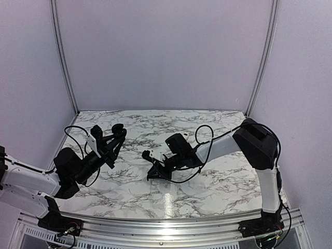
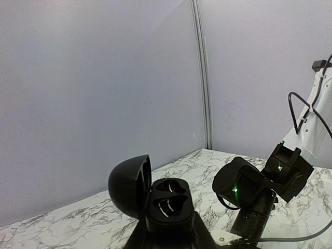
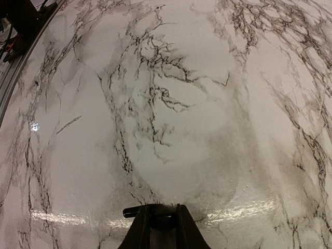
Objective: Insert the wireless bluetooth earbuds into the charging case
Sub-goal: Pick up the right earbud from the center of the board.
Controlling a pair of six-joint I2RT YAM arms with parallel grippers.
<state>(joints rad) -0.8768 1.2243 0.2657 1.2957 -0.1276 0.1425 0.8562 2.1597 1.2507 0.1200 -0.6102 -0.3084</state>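
Here, my left gripper (image 2: 171,236) clamped the charging case (image 2: 166,203) open-side up to receive the earbud (image 3: 134,211) pinched in my right gripper (image 3: 160,222).

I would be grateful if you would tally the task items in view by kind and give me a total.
Charging case: 1, the open charging case, both slots empty, held by the left fingers.
Earbuds: 1, what looks like the pinched earbud between the right fingers.
Total: 2
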